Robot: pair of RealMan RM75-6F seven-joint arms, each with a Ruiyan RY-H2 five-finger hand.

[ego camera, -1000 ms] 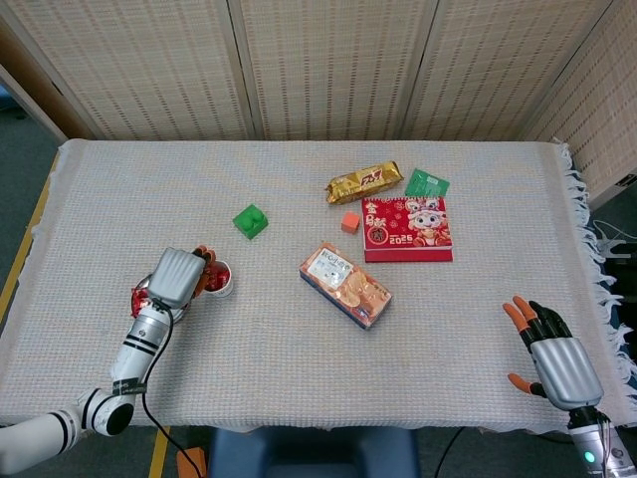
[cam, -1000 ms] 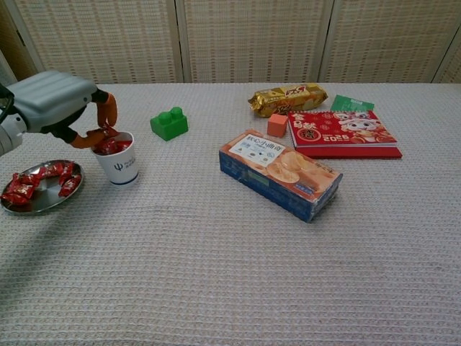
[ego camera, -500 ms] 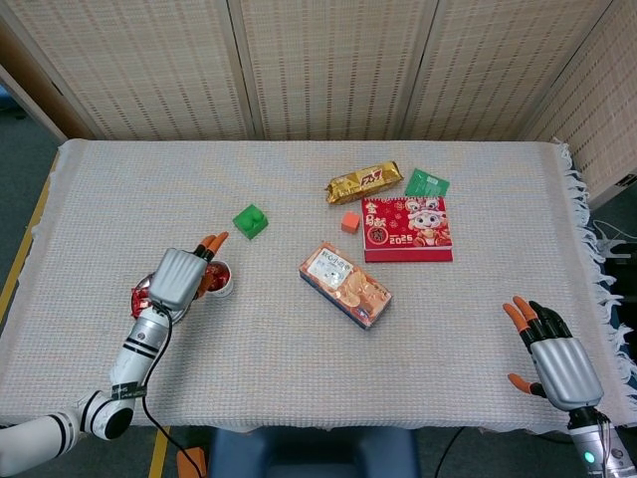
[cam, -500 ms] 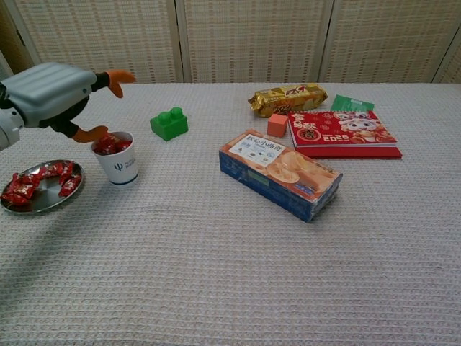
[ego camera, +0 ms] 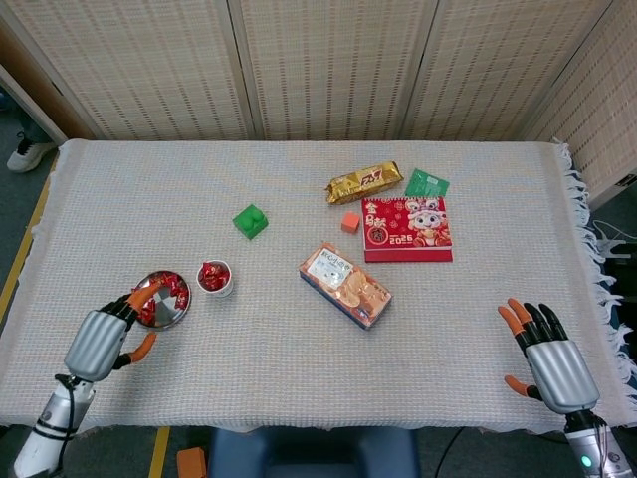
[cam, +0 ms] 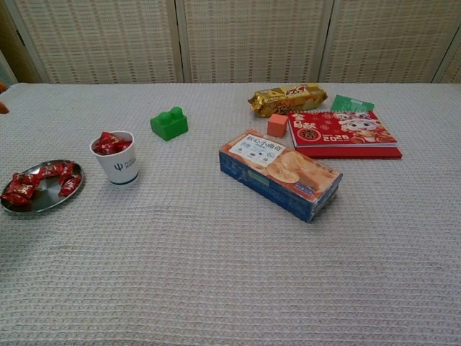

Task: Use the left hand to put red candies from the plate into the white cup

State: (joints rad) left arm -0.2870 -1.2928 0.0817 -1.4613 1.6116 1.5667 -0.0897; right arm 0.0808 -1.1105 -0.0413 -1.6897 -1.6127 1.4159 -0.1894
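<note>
Two robot hands sit low in the head view, both empty with fingers spread. The left hand (ego camera: 103,342), at lower left, has orange-tipped fingers (ego camera: 142,293) fanned apart, the tips reaching over the near edge of the metal plate (ego camera: 151,287). The right hand (ego camera: 550,360), at lower right near the table's edge, likewise holds nothing, fingers splayed and well apart from every object. Red candies (cam: 37,180) remain on the plate at the left of the chest view; just right of it stands the white cup (cam: 119,164), upright and heaped with more red candies (cam: 112,143). Further up and right lies a green brick (cam: 169,123). A blue-and-orange biscuit box (cam: 281,174) lies at centre, with a small orange cube (cam: 277,125), a gold snack packet (cam: 287,96), a green sachet (cam: 352,103) and a red 2026 booklet (cam: 344,134) in the upper right, all on the woven tablecloth (cam: 216,274).
</note>
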